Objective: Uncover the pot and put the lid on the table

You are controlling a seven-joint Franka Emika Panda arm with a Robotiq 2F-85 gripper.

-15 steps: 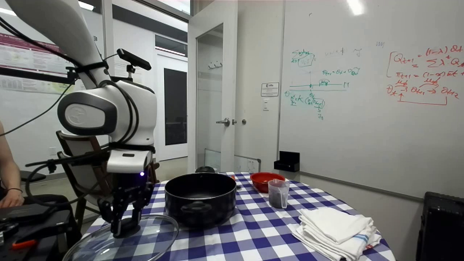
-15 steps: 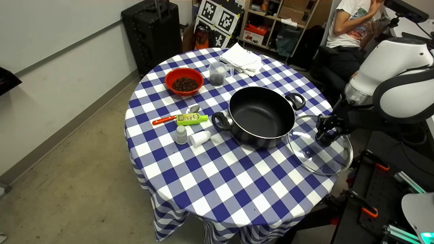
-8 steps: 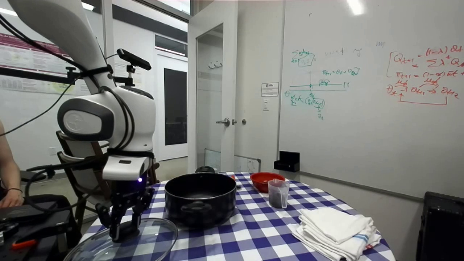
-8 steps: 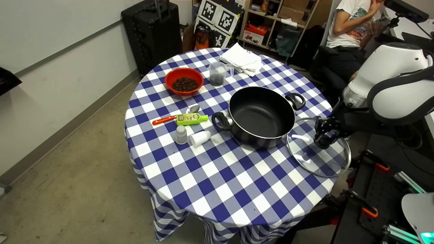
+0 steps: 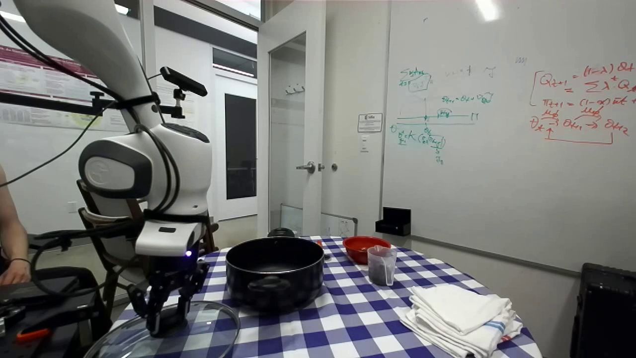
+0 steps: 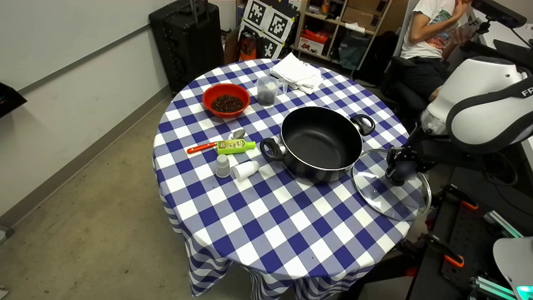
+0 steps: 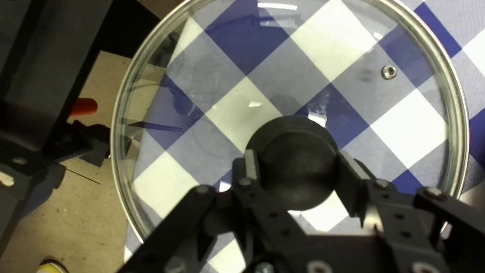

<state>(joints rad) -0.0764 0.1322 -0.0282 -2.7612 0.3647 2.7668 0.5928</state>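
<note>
The black pot (image 5: 273, 298) stands uncovered on the checked table (image 5: 357, 328). Its bare inside shows in an exterior view (image 6: 318, 139). The clear glass lid (image 6: 385, 202) is beside the pot, low over the table's edge on the robot's side. Whether its rim touches the cloth I cannot tell. My gripper (image 5: 168, 320) points down at the lid's middle. In the wrist view, its fingers (image 7: 251, 167) press on both sides of the dark knob (image 7: 293, 127). Part of the lid's rim (image 7: 117, 125) reaches past the table edge there.
A red bowl (image 6: 227, 102) of dark bits, a measuring cup (image 6: 267, 92) and white towels (image 6: 297, 73) stand beyond the pot. A green bottle (image 6: 235, 146), a red-handled utensil (image 6: 202, 148) and two small cups (image 6: 246, 170) lie near the pot's handle.
My gripper and the lid have moved down together, with a slight shift toward the robot's side. The grip on the knob looks the same. The pot has not moved.
</note>
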